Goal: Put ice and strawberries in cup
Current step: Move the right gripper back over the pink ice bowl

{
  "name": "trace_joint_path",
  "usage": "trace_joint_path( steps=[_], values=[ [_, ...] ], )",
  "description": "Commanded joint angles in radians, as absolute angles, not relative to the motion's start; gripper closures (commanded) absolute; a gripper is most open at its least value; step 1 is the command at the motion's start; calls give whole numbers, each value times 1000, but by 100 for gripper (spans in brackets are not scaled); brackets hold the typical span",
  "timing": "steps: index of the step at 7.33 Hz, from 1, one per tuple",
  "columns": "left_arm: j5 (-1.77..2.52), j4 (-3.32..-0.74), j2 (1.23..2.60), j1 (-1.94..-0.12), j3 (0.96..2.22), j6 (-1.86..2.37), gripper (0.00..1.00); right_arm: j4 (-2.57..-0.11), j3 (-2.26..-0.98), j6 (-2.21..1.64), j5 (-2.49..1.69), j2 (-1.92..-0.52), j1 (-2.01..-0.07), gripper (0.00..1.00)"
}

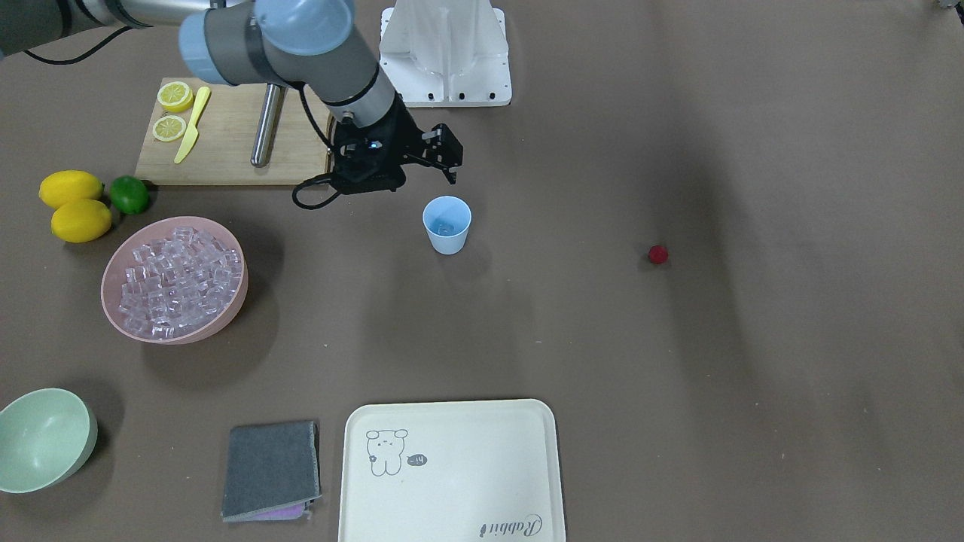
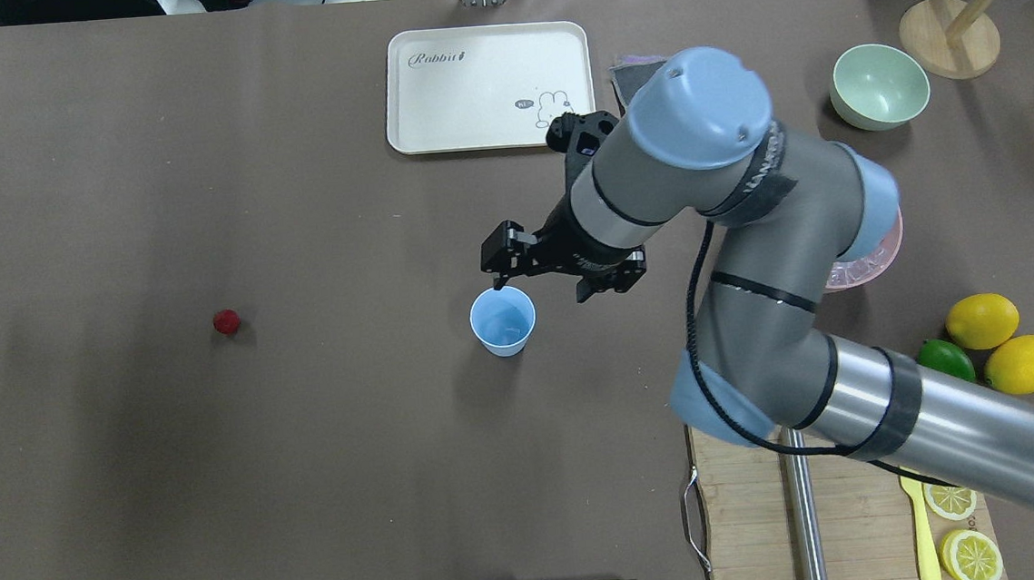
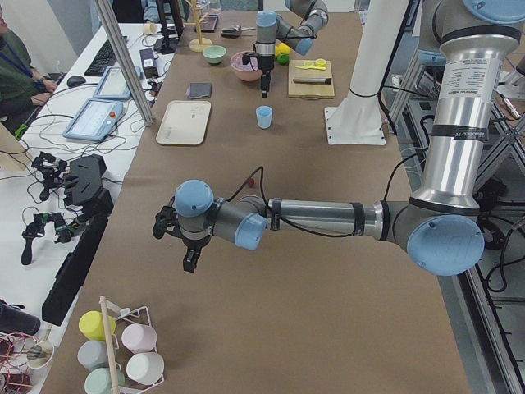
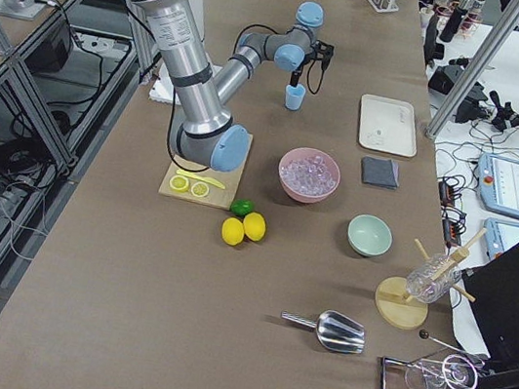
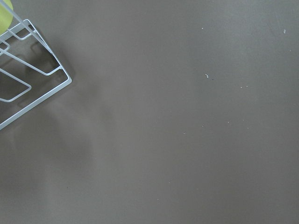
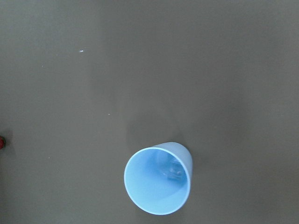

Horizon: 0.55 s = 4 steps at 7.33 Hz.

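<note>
The light blue cup (image 1: 446, 223) (image 2: 503, 320) stands upright mid-table, and the right wrist view shows one clear ice cube (image 6: 175, 170) at its bottom. More ice (image 1: 179, 275) fills the pink bowl (image 1: 226, 320). My right gripper (image 1: 449, 159) (image 2: 504, 259) moves well above the cup's rim, off to its side, open, with nothing between its fingers. The one small red strawberry (image 1: 658, 254) (image 2: 226, 322) lies alone on the table, far from the cup on the left arm's side. My left gripper (image 3: 189, 263) hangs over bare table far from all of these; it holds nothing, but I cannot tell whether it is open or closed.
A cutting board (image 1: 226, 154) holds lemon slices, a yellow knife and a metal rod. Two lemons (image 1: 75, 203) and a lime (image 1: 129, 194) lie by the pink bowl. A pale green bowl (image 1: 41, 440), grey cloth (image 1: 271, 470) and cream tray (image 1: 452, 470) line the operators' edge. A wire cup rack (image 5: 28, 74) stands near the left gripper.
</note>
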<state>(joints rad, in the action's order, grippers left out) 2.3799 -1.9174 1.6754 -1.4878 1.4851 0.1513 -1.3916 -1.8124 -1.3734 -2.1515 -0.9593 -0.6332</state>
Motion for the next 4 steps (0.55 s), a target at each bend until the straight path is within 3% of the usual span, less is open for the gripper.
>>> trace_joint_path(
  steps=[1, 4],
  values=[
    [2379, -1919, 1683, -1488, 1486, 153, 2, -1388, -1870, -1297, -2300, -1060, -769, 1],
    [2381, -1921, 1683, -1488, 1486, 153, 2, -1399, -1858, -1018, -2373, -1176, -871, 1]
  ],
)
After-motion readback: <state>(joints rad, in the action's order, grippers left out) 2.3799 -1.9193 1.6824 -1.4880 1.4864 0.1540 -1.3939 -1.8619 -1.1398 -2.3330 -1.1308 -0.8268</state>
